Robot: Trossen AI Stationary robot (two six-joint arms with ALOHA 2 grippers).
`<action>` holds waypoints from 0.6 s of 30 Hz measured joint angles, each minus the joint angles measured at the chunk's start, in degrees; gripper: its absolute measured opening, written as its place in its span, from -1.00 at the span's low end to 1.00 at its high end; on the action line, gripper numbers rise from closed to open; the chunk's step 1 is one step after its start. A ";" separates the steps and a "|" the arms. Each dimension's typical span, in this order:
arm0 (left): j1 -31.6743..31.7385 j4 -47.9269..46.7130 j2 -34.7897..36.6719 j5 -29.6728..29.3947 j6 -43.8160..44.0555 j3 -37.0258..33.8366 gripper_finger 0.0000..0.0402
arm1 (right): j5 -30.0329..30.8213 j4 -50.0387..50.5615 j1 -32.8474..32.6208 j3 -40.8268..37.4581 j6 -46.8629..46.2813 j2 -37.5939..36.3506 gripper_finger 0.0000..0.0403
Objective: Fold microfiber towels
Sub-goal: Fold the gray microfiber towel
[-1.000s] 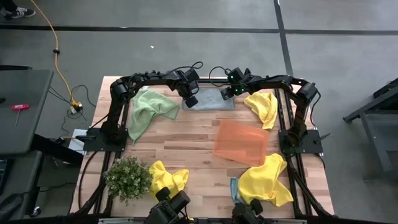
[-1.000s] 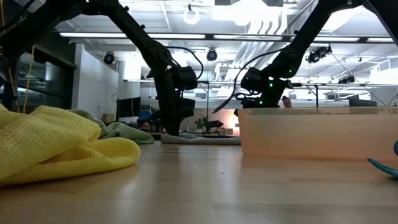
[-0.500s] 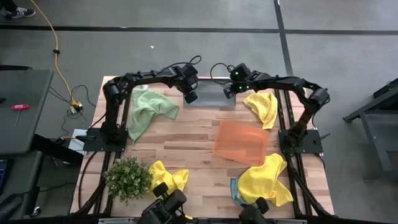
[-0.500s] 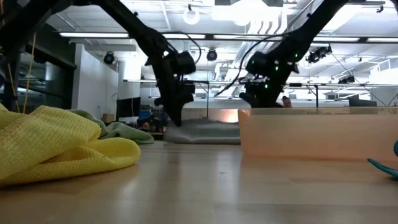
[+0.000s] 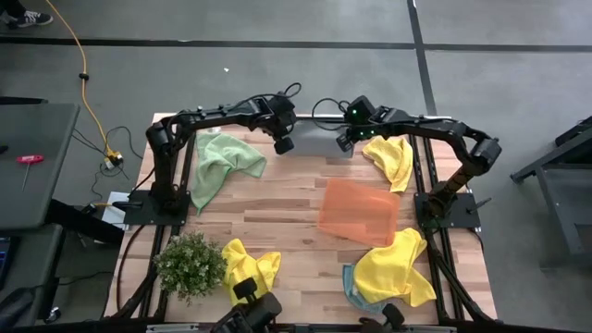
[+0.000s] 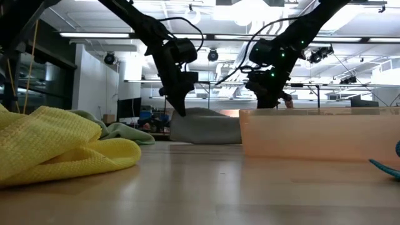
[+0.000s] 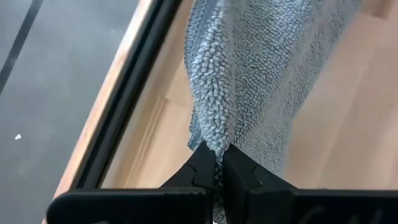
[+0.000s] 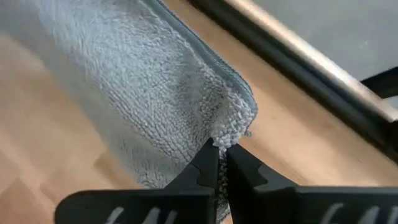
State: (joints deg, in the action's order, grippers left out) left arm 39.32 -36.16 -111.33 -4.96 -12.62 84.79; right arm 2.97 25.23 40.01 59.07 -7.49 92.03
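Note:
A grey-blue microfiber towel (image 5: 313,144) hangs at the table's far edge between my two grippers, and its lower part (image 6: 206,134) rests on the wood. My left gripper (image 5: 282,143) is shut on the towel's left end, and my right gripper (image 5: 344,139) is shut on its right end. On the table lie a pale green towel (image 5: 218,163) at the far left, a yellow towel (image 5: 392,159) at the far right, and two more yellow towels (image 5: 251,264) (image 5: 393,268) near the front. No gripper touches these. My left gripper pinches a top corner of the grey-blue towel (image 7: 214,147) between its two fingers; how many layers, I cannot tell. The towel hangs down from the fingers, its lower part on the table. My right gripper pinches the towel's other top corner (image 8: 229,138) between its two fingers, right at the hemmed edge. The cloth hangs below the fingers and sags slightly between the two grippers, its lower part on the table.
An orange square tray (image 5: 359,211) lies right of the table's middle. A small potted plant (image 5: 190,264) stands at the near left. A teal cloth (image 5: 349,277) peeks from under the near right yellow towel. Bare wood (image 5: 277,208) lies between the tray and the green towel.
Both grippers have risen, drawing the grey-blue towel's held edge up with them. The towel lay flat a second ago. Now it hangs as a curtain between them, with its lower part still on the wood.

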 joint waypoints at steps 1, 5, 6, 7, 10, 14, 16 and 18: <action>-0.47 -0.46 0.00 -0.49 0.00 0.00 -1.00 | 0.17 0.15 -0.57 0.00 0.04 -0.01 -1.00; -1.19 0.61 0.59 -4.06 -1.68 -0.04 -1.00 | 2.75 -1.21 -1.04 0.14 1.88 -0.63 -1.00; -1.18 2.14 0.76 -5.60 -2.84 0.01 -1.00 | 3.54 -1.34 -0.55 0.54 2.31 -0.63 -1.00; -1.02 3.18 0.99 -7.26 -3.88 0.04 -1.00 | 4.45 -1.10 -0.11 1.06 2.72 -0.63 -1.00; -0.33 6.07 2.37 -12.39 -8.46 0.00 -1.00 | 7.78 -1.95 0.63 3.30 5.91 -0.63 -1.00; 0.07 9.67 4.11 -17.80 -11.55 0.04 -1.00 | 12.21 -2.82 0.75 5.78 11.12 -0.63 -1.00; 0.15 10.59 4.64 -18.25 -11.35 0.01 -1.00 | 13.82 -3.37 -0.28 5.82 12.54 -0.63 -1.00; -0.19 13.38 5.19 -19.67 -10.93 -1.67 -1.00 | 16.75 -4.56 -1.82 4.48 13.88 -0.63 -1.00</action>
State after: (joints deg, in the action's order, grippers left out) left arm 39.12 -22.79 -106.14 -24.63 -23.55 83.13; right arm 19.72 20.67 38.19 63.55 6.39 91.39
